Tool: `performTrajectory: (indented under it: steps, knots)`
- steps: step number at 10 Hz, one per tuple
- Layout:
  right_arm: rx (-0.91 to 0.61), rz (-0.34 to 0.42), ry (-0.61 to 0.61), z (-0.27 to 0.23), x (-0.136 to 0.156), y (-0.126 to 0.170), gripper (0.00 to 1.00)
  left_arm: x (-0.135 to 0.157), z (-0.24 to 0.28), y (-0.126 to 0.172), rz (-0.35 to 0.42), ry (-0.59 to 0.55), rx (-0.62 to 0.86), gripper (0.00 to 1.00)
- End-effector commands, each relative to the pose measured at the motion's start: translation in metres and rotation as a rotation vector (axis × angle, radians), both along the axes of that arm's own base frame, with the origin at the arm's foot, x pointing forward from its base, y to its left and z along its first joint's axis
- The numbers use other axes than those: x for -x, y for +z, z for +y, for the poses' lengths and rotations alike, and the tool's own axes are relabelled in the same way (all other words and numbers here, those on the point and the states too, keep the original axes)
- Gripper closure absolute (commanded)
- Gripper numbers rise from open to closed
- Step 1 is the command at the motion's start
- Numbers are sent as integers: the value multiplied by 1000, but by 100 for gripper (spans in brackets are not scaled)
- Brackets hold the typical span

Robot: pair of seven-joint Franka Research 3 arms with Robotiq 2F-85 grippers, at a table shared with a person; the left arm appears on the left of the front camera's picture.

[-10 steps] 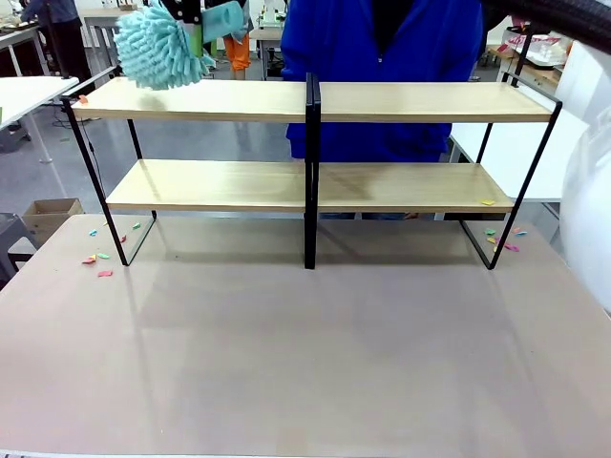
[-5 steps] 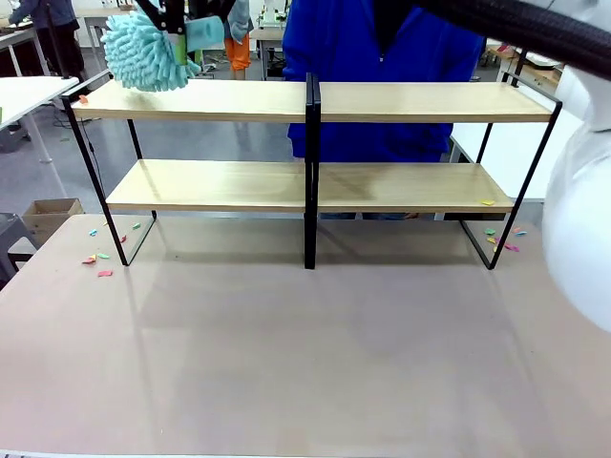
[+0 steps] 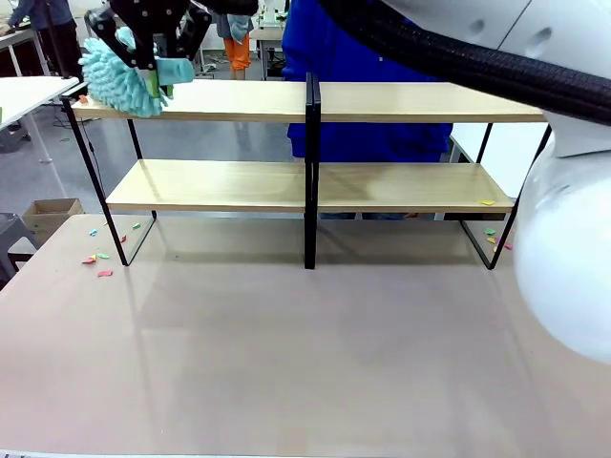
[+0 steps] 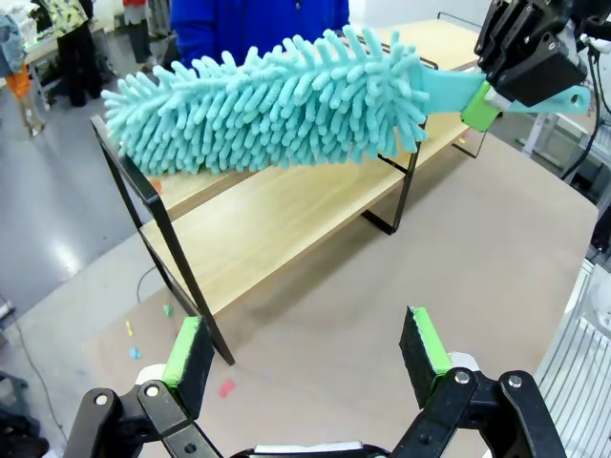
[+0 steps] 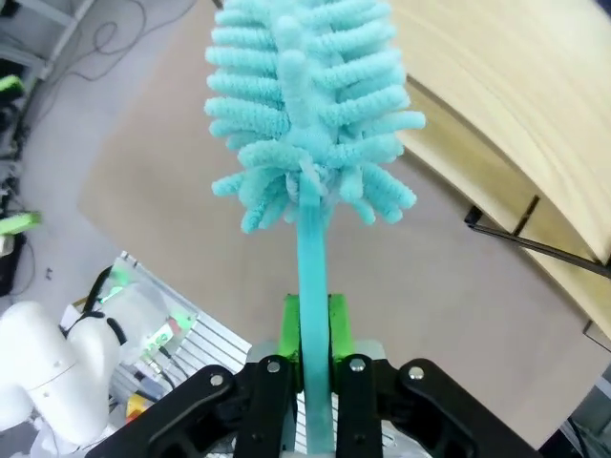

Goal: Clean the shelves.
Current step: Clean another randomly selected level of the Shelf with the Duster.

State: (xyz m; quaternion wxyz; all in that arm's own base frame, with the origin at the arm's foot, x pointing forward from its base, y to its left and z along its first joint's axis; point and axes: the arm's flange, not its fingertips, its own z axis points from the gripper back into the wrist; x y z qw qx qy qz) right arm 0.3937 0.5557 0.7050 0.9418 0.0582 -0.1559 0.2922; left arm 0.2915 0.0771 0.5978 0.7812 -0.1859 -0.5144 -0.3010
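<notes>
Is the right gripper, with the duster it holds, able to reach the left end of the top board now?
Probably yes. The right gripper holds the duster right over that end of the shelves, and nothing stands between.

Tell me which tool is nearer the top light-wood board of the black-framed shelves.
Right. The right tool, gripping a fluffy turquoise duster, hangs above that board, at its left end; the left tool, open, is lower, over the table.

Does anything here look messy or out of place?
Yes: small coloured scraps lie scattered on the table beside both ends of the shelves, and a yellow scrap sits on the lower board's right end. Nothing looks broken or askew.
</notes>
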Motion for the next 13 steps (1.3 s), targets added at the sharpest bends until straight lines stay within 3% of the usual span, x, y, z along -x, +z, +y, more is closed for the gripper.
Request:
performTrajectory:
  steps: [1,2,3,9,12,13]
  knots:
    - [-181,92,164,-3,-12,20,88,-1,1,-1,-8,-11,4,0]
    - [-283,148,247,-16,-12,19,88,-1,1,-1,-8,-11,4,0]
    - [-327,171,257,-28,-13,18,88,-1,1,-1,-8,-11,4,0]
    - [-274,125,97,-85,-9,24,88,-1,1,-1,-8,-11,4,0]
    - [-231,81,81,-195,-4,72,88,-1,1,-1,-8,-11,4,0]
    - [-178,73,144,-227,0,88,88,-1,1,-1,-8,-11,4,0]
